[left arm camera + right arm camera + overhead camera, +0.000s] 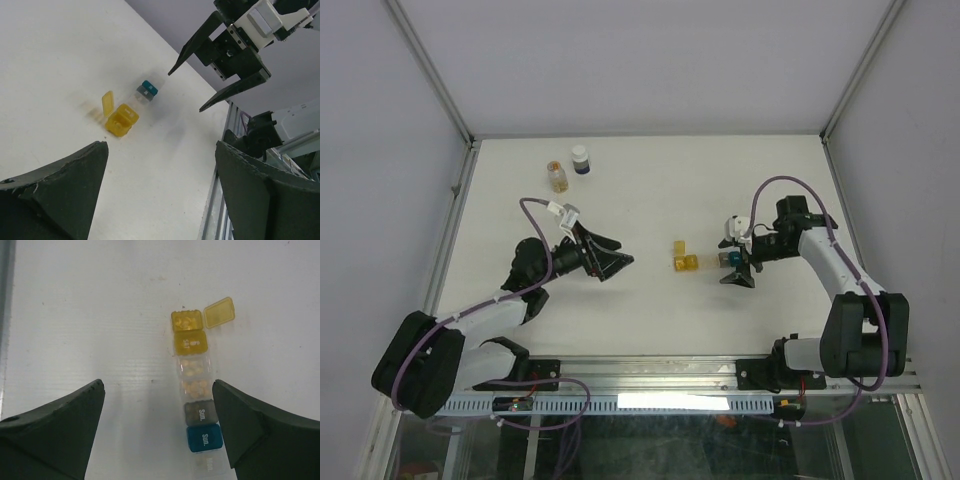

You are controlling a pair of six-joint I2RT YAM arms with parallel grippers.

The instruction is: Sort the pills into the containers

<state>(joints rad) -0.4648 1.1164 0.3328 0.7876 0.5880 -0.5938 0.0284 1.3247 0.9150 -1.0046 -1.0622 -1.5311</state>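
Note:
The containers (196, 385) are a strip of joined small compartments lying on the white table: yellow, clear, grey, teal, clear. The end yellow one is open, with its lid (219, 312) flipped aside and small yellowish pills (186, 322) inside. The two clear compartments also hold pills. The strip also shows in the top view (688, 263) and in the left wrist view (121, 120). My right gripper (159, 385) is open and empty above the strip, which lies close to its right finger. My left gripper (161, 145) is open and empty, to the left of the strip (622, 252).
A small amber bottle (557, 177) and a white-capped dark bottle (580, 160) stand at the back left of the table. The right gripper (185, 92) shows in the left wrist view. A metal rail (650, 372) runs along the near edge.

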